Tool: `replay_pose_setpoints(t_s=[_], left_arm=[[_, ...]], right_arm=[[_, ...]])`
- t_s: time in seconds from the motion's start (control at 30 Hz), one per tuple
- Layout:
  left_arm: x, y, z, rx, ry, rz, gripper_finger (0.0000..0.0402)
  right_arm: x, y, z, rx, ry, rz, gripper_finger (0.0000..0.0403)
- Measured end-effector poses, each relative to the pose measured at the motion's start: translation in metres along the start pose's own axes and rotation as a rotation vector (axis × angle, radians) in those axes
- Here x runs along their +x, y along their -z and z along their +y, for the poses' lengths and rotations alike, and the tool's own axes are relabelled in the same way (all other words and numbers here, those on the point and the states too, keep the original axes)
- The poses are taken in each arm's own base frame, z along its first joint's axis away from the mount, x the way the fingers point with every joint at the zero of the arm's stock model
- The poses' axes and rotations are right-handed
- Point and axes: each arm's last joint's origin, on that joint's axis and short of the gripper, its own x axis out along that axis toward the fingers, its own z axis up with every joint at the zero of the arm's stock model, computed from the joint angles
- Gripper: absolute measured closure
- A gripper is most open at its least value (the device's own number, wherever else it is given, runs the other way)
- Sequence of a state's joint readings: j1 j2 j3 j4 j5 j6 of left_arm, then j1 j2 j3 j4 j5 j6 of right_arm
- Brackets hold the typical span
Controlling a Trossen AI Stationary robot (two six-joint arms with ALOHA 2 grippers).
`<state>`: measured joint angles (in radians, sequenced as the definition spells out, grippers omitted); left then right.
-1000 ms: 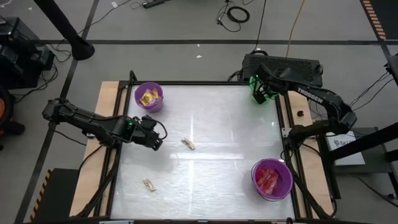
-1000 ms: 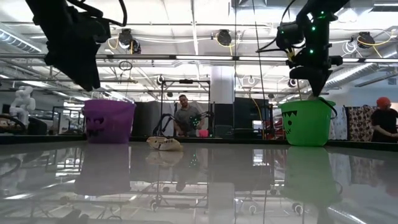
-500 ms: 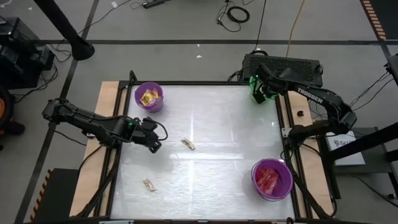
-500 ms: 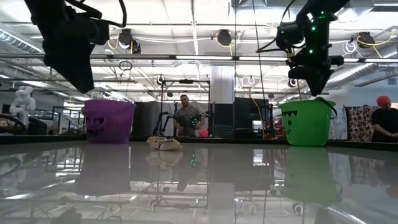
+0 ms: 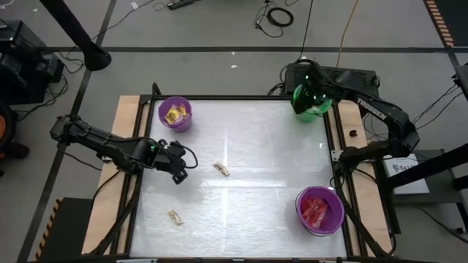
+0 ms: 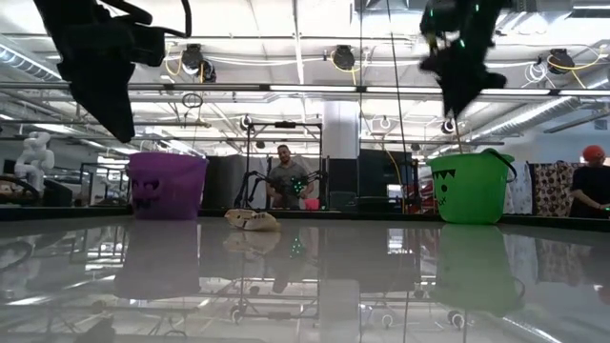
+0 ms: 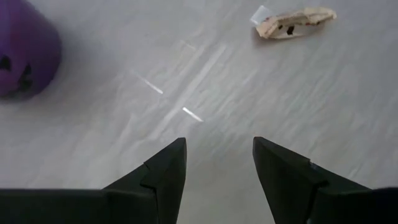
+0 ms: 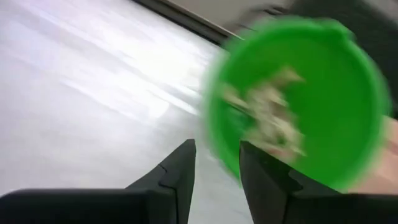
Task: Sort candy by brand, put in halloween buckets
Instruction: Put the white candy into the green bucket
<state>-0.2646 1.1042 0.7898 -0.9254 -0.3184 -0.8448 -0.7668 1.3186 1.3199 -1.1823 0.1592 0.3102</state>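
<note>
My right gripper (image 8: 216, 163) hovers open above the green bucket (image 8: 348, 93) at the far right corner (image 5: 310, 109), with nothing between its fingers. Tan wrapped pieces lie in that bucket. My left gripper (image 7: 217, 155) hangs open over the table's left part (image 5: 178, 172), pointing down. A tan candy (image 7: 295, 22) lies flat on the table just right of it (image 5: 221, 169). A second tan candy (image 5: 174, 217) lies nearer the front edge. The far-left purple bucket (image 5: 175, 114) holds yellow packets. The near-right purple bucket (image 5: 319, 210) holds red packets.
The white tabletop (image 5: 256, 146) lies bare between the three buckets. In the low view the green bucket (image 6: 470, 186) and a purple bucket (image 6: 167, 184) stand at the far edge, and people show in the room behind.
My right gripper has risen from the green bucket's mouth to well above its rim, tipping as it went. The bucket now shows more fully from above. My left gripper has stayed in place and turned a little about its own axis.
</note>
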Motion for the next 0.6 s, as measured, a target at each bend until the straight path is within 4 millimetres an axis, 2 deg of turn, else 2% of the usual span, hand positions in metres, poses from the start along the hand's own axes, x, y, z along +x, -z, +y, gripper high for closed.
replay_pose_setpoints(t_s=[0.1,0.23,0.4,0.5,0.6], left_arm=[[0.000,0.000,0.000,0.049,0.000,0.000,0.0210],[0.000,-0.001,0.000,0.124,-0.015,-0.016,0.0210],[0.000,-0.001,0.001,0.188,-0.032,-0.033,0.0210],[0.000,-0.001,0.000,0.229,-0.033,-0.037,0.0210],[0.002,0.003,0.000,0.294,-0.033,-0.033,0.0210]], right_arm=[[-0.024,-0.011,0.015,0.020,-0.195,-0.074,0.0287],[-0.048,-0.016,0.052,-0.019,-0.513,-0.173,0.0287],[-0.070,-0.006,0.116,-0.101,-0.788,-0.298,0.0287],[-0.074,0.008,0.158,-0.154,-0.851,-0.359,0.0287],[-0.070,0.024,0.202,-0.186,-0.858,-0.437,0.0287]])
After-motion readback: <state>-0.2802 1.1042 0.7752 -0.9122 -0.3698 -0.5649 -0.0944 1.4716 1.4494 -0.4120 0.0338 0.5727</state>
